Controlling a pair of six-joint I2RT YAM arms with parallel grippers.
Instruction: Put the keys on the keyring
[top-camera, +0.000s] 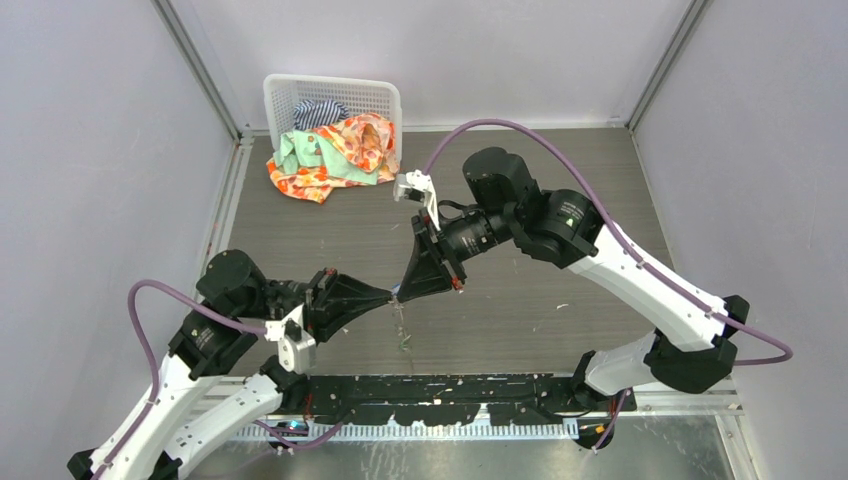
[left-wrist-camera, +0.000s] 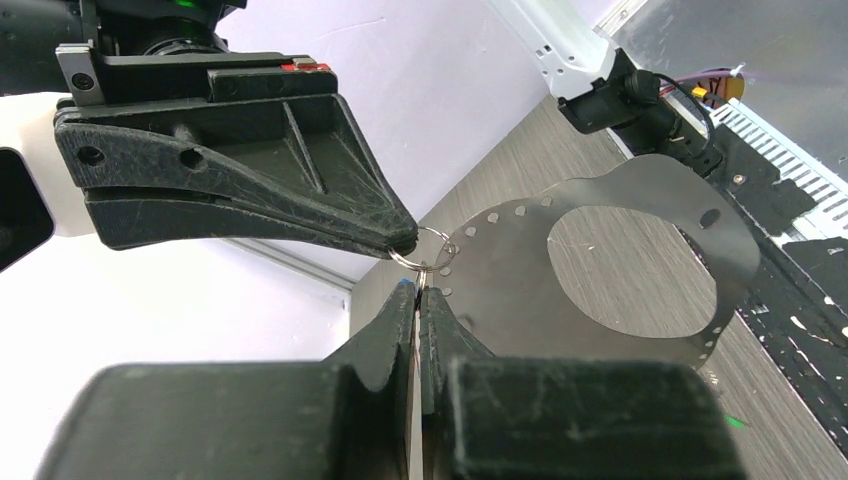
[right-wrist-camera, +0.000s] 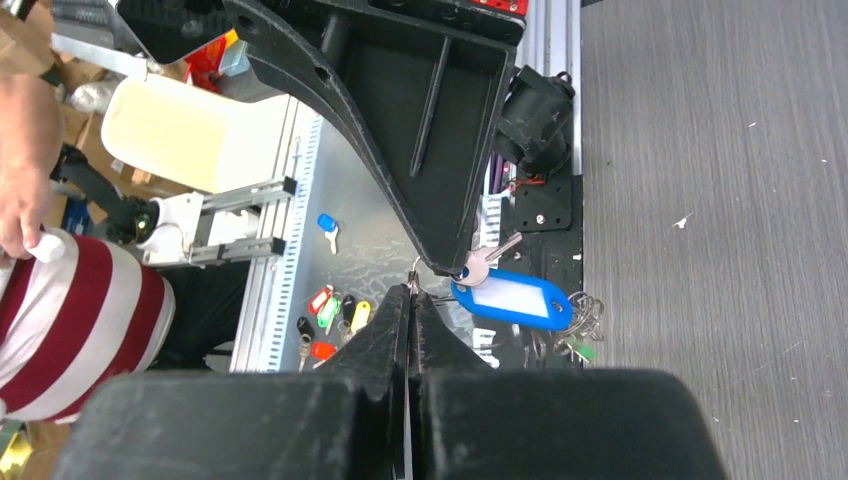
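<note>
My left gripper (top-camera: 388, 293) and right gripper (top-camera: 404, 290) meet tip to tip above the table's middle. In the left wrist view my left gripper (left-wrist-camera: 418, 290) is shut on a thin metal key with blue at the tip. A small wire keyring (left-wrist-camera: 425, 248) sits between both tips. A large thin grey loop (left-wrist-camera: 500, 290) with a dotted rim spreads to its right. In the right wrist view my right gripper (right-wrist-camera: 410, 292) is shut on the keyring wire (right-wrist-camera: 413, 270). A silver key (right-wrist-camera: 490, 262) with a blue tag (right-wrist-camera: 505, 300) shows at the left gripper's tip. The green key (right-wrist-camera: 580, 348) is among wire rings below.
A white basket (top-camera: 290, 95) with bright clothes stands at the back left. A black rail (top-camera: 450, 390) runs along the near edge. Beyond the table, the right wrist view shows several coloured spare keys (right-wrist-camera: 330, 315) and a person in red-and-white stripes (right-wrist-camera: 80, 310).
</note>
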